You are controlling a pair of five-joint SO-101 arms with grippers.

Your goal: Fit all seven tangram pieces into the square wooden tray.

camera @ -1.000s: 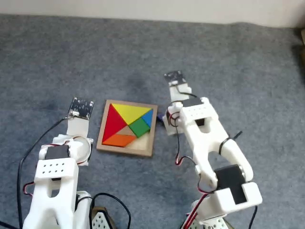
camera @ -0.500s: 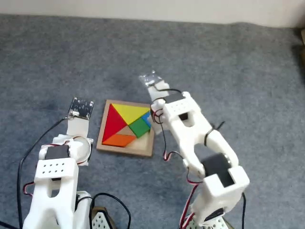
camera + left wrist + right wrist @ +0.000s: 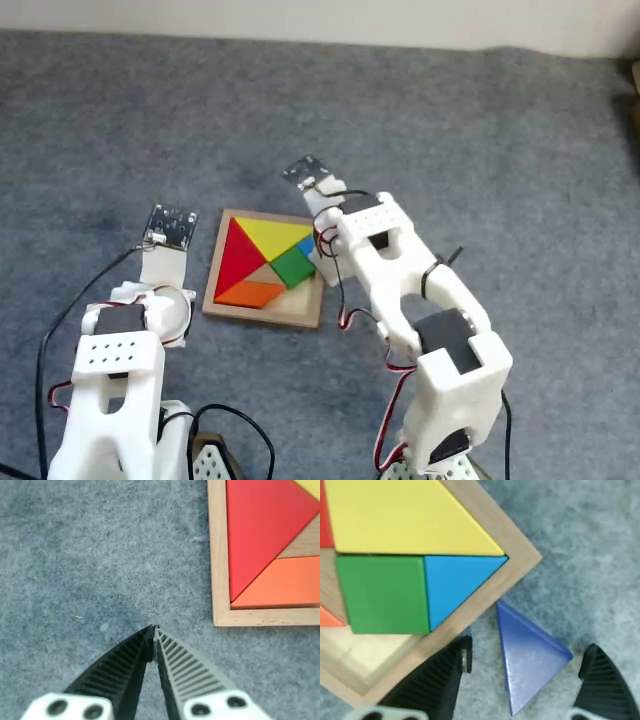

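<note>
Grey carpet (image 3: 500, 150). The dark blue triangle (image 3: 530, 655) lies just outside the wooden tray (image 3: 485, 597) rim, between the spread jaws of the right gripper (image 3: 527, 652); the left gripper (image 3: 152, 630), pinched closed, sits at the tray's opposite side.

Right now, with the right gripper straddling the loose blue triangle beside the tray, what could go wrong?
1. One finger of the open right gripper sits right at the wooden tray. Closing could catch its rim and shove the tray.
2. The dark blue triangle offers slanted edges to the fingers, so it may twist or slip out on the carpet when pinched.
</note>
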